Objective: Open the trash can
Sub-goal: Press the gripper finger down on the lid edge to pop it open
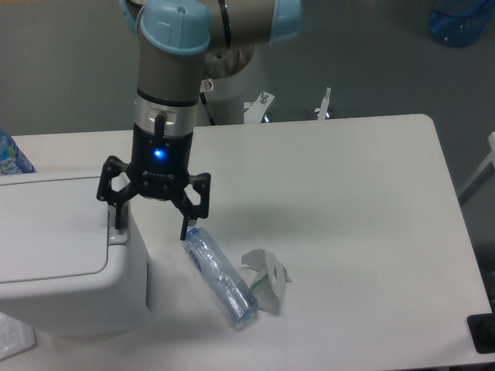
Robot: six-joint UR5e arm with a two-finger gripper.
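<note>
White trash can (54,255) (lid down) under spread jaws (152,219).

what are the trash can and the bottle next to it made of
The trash can looks like white moulded plastic: smooth, matte, with rounded corners and a flat lid. The bottle appears to be thin clear plastic, see-through, glinting and crumpled out of shape.

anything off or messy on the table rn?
Yes: a crushed clear bottle lies on its side on the table, just right of the trash can, with a crumpled scrap of wrapper beside it. The trash can lid looks closed. The hand is open, one finger over the can's right edge.
</note>
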